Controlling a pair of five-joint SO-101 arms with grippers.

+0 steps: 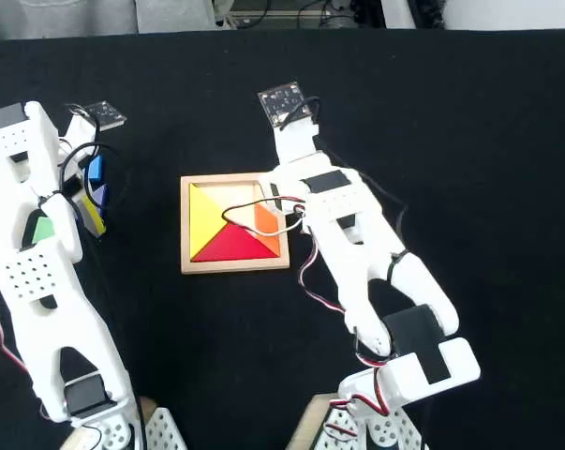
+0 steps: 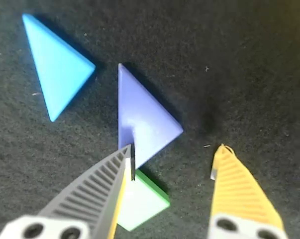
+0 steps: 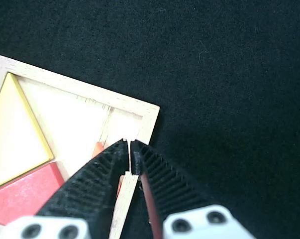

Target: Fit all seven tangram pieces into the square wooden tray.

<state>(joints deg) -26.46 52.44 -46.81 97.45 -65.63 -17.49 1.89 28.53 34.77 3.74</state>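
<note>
The square wooden tray [image 1: 233, 267] holds a yellow triangle [image 1: 207, 214], a red triangle [image 1: 237, 246] and an orange triangle [image 1: 266, 222]. My right gripper [image 3: 129, 144] is shut, with its tips over the tray's rim [image 3: 90, 94] near one corner; slivers of the orange piece [image 3: 98, 148] show beneath its fingers. Left of the tray my left gripper [image 2: 174, 149] stands open just above the cloth. One finger overlaps the corner of a purple triangle [image 2: 142, 122] and covers part of a green piece [image 2: 142, 201]. A light blue triangle [image 2: 57, 64] lies beside them.
Black cloth covers the whole table. The light blue piece [image 1: 95, 171] and the purple piece [image 1: 99, 194] lie close under the left arm, well left of the tray. Cables hang from the right arm across the tray's right side.
</note>
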